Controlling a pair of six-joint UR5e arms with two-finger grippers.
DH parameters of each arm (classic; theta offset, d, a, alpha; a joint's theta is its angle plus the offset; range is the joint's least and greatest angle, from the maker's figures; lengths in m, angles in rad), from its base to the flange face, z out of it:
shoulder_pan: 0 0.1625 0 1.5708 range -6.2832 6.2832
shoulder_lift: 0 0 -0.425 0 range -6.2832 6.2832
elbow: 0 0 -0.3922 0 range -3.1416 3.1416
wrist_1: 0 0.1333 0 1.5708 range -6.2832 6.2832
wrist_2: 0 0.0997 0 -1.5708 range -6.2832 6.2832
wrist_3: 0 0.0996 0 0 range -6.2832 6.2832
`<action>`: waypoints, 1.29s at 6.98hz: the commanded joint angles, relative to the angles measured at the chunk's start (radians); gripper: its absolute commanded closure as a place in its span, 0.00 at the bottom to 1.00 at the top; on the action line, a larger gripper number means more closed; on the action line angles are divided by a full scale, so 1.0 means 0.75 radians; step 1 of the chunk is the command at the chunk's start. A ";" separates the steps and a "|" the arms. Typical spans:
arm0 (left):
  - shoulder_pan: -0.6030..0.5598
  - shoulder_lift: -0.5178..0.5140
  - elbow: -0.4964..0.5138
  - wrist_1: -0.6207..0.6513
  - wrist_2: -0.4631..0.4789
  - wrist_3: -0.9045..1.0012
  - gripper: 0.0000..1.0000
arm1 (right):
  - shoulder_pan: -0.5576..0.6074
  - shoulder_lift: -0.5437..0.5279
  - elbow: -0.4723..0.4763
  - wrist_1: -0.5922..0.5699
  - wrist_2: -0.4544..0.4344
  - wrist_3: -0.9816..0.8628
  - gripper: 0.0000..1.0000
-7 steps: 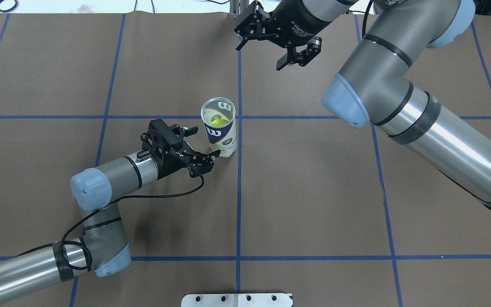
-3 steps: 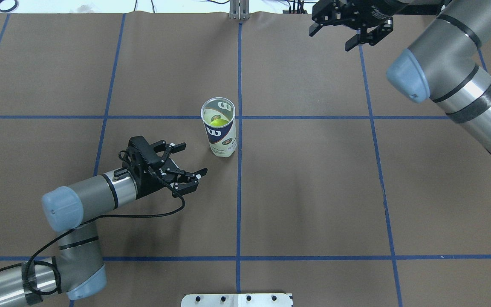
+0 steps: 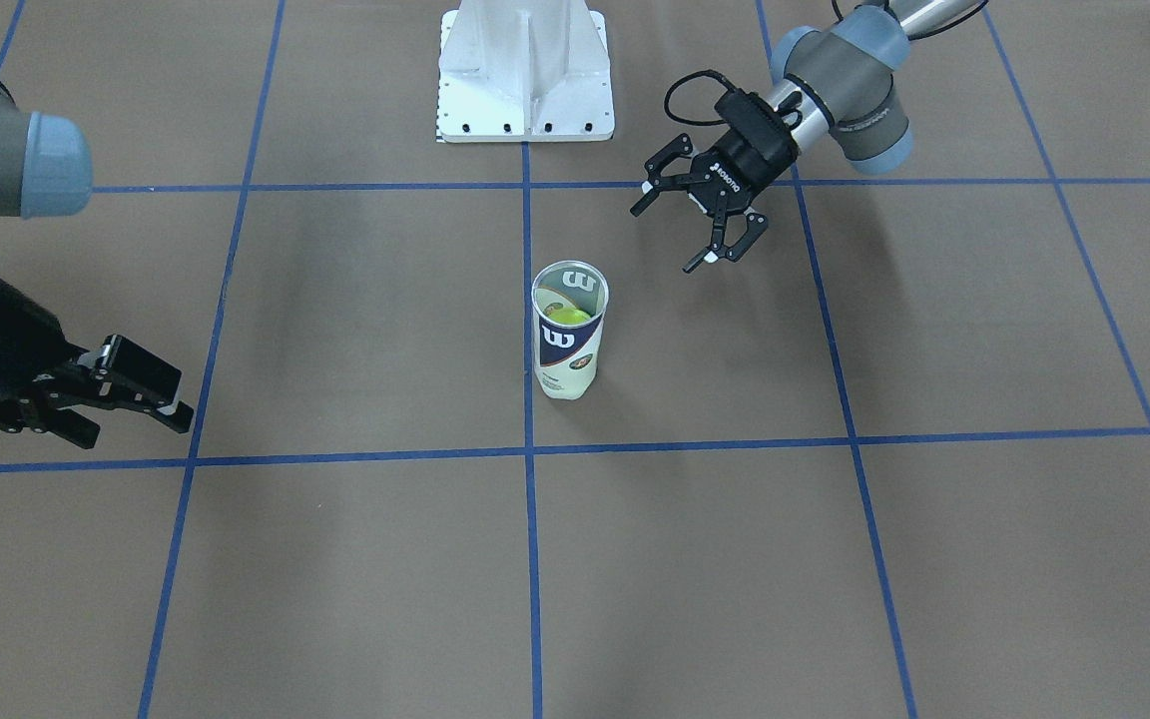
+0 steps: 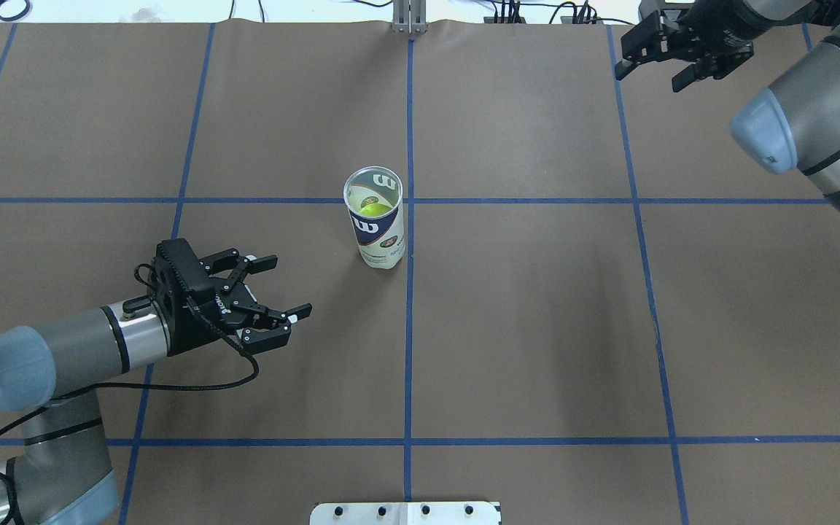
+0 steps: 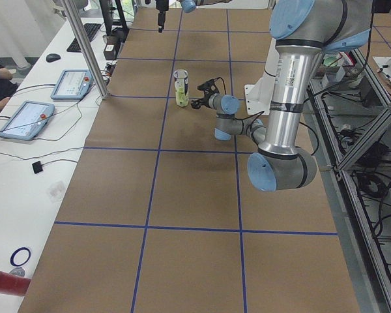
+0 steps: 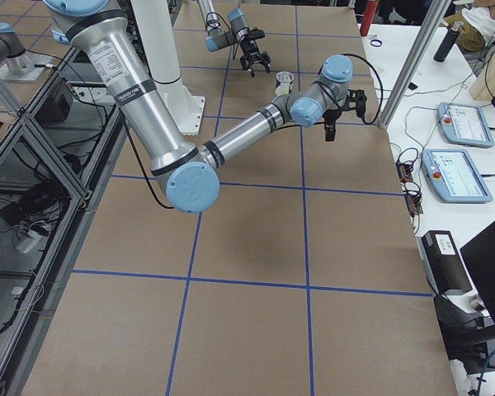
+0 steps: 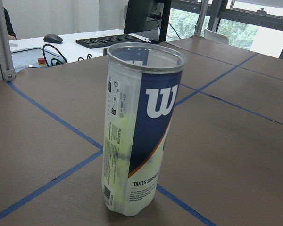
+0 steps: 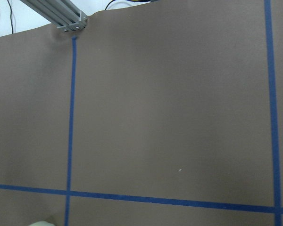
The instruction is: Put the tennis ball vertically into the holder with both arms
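Note:
The holder, a clear tube with a navy-and-white "W" label, stands upright at the table's middle. A yellow-green tennis ball lies inside it, also seen in the front view. My left gripper is open and empty, low over the table, well to the left of the holder and pointing at it. The left wrist view shows the whole holder with no fingers around it. My right gripper is open and empty, high at the far right back edge, far from the holder.
The white metal base sits at the robot's side of the table. An aluminium post stands at the back edge. Blue tape lines cross the brown paper. Side tables with tablets flank the back edge.
My left gripper has drawn back from the holder, to the left and nearer the robot. My right arm has swung right along the back edge. The holder has not moved.

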 commanded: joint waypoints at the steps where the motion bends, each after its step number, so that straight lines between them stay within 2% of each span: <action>1: -0.170 0.029 -0.038 0.125 -0.066 -0.093 0.01 | 0.083 -0.166 -0.020 0.000 0.001 -0.300 0.00; 2: -0.315 0.027 -0.038 0.245 -0.241 -0.159 0.01 | 0.110 -0.231 -0.030 -0.013 -0.001 -0.427 0.00; 3: -0.490 0.029 -0.032 0.455 -0.538 -0.184 0.00 | 0.150 -0.299 -0.028 -0.015 0.003 -0.514 0.00; 4: -0.660 -0.005 -0.032 0.777 -0.926 -0.146 0.00 | 0.171 -0.332 -0.024 -0.013 0.026 -0.525 0.00; 5: -0.743 -0.075 -0.032 1.005 -1.049 -0.020 0.00 | 0.179 -0.363 -0.026 -0.007 0.036 -0.531 0.00; 6: -0.814 -0.065 -0.010 1.045 -1.044 0.000 0.00 | 0.196 -0.387 -0.030 -0.009 0.034 -0.561 0.00; 7: -0.929 -0.065 0.098 1.125 -1.042 0.063 0.00 | 0.200 -0.422 -0.006 -0.005 0.016 -0.529 0.00; 9: -1.127 -0.069 0.158 1.351 -1.055 0.263 0.00 | 0.194 -0.420 -0.038 0.002 0.008 -0.533 0.00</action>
